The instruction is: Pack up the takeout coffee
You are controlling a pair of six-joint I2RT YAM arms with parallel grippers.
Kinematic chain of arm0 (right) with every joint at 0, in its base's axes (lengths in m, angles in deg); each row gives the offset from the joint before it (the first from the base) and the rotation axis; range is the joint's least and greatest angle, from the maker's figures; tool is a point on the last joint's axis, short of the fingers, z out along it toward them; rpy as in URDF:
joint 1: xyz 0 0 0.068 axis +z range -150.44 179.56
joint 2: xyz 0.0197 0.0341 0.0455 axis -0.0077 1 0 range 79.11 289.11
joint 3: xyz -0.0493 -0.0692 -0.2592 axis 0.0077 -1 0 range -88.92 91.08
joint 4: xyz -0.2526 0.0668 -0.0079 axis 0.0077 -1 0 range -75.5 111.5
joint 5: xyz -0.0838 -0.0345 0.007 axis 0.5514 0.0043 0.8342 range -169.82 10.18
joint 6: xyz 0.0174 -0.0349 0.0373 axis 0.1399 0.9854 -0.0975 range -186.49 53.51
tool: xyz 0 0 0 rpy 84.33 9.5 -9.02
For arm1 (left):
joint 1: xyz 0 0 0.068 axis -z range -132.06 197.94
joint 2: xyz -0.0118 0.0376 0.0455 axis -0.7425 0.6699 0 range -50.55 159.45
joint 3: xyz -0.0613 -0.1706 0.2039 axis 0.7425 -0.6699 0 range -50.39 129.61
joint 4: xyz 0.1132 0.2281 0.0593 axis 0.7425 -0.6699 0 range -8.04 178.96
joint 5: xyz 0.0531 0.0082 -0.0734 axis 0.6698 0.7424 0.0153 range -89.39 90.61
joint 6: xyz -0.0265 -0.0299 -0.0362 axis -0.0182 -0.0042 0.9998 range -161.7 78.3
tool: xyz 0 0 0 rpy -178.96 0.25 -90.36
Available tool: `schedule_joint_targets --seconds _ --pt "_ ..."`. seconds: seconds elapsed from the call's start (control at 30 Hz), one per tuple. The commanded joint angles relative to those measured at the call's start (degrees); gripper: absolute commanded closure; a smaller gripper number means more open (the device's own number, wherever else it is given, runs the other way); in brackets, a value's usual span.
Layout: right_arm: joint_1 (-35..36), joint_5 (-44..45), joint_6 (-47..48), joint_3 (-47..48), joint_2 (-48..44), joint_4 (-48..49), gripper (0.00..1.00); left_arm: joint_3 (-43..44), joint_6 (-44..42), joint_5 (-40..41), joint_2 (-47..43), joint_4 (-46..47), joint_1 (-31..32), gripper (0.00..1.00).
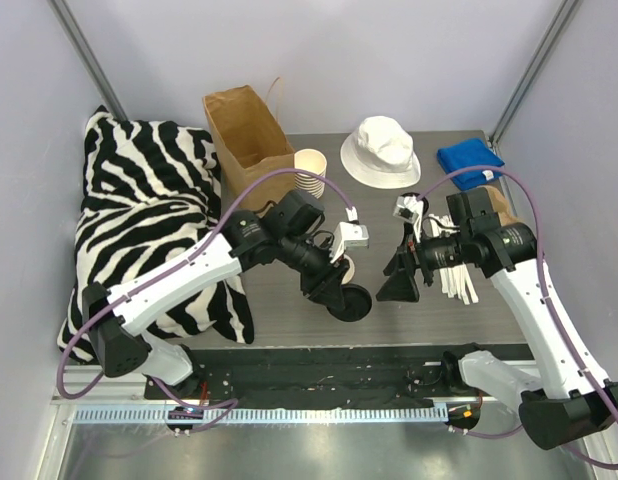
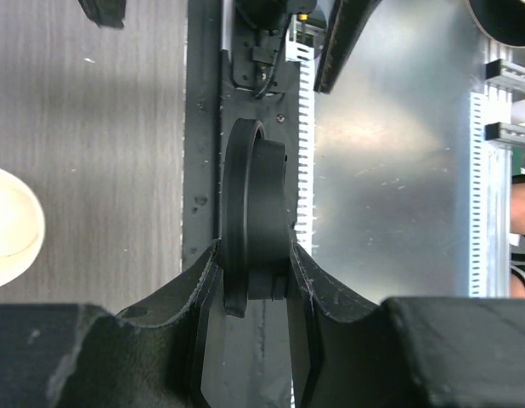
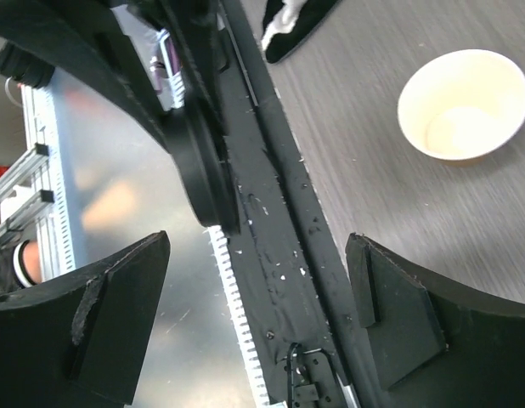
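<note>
**Gripper state.** The left gripper (image 2: 254, 255) is clamped on the black lid (image 2: 252, 212). The lid stands on edge between the two fingers, with its rim rising past the fingertips. The right gripper (image 3: 258, 255) has its fingers spread wide with nothing between them.

**Position of the task items.** The takeout coffee is in two separate parts.
- The lid is off the cup and held above the grey tabletop, behind the black strip at the near edge. In the top view it shows as a dark disc low on the left gripper, just beside the right gripper's tips but apart from them.
- The paper cup (image 3: 462, 102) stands upright on the grey tabletop with its mouth uncovered and its cream interior showing. In the right wrist view it sits beyond that gripper's right-hand finger, well outside the gap and touching neither finger.
- In the left wrist view the cup appears only as a cream arc at the left edge, off to the side of the clamped lid and apart from it.

**Count of items.**
- Black lid: one held; another dark round thing, perhaps a lid, is behind the right gripper.
- Loose paper cup: one.
- Stack of cream cups (image 1: 311, 172): one stack; the number of cups in it cannot be told.
- Brown paper bag (image 1: 247, 130): one, standing open at the back.
- White bucket hat (image 1: 381, 150): one.
- Blue cloth (image 1: 469, 160): one.
- Zebra-striped cushion (image 1: 149, 210): one, along the left side.
- White sticks (image 1: 459, 283): one bunch beside the right arm; the number cannot be told.
</note>
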Motion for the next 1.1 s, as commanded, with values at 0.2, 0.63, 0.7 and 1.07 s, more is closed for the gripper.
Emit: schedule_joint_targets --seconds 0.2,0.63,0.7,1.07 --pt "2.6 -5.5 -3.7 -2.0 0.0 4.8 0.11 3.8 2.8 -5.2 2.9 2.0 -1.6 0.79" --pt "4.4 -6.3 -8.9 -5.7 1.7 12.1 0.39 5.7 5.0 -8.7 6.1 2.9 -4.2 0.8" --pt "4.6 -5.8 -9.9 -6.4 1.7 13.5 0.43 5.9 5.6 -9.0 6.2 3.3 -4.7 0.8" --pt "3.0 -7.7 -19.1 -7.9 1.2 19.6 0.99 7.7 12.4 2.9 0.7 12.3 -9.4 0.39"
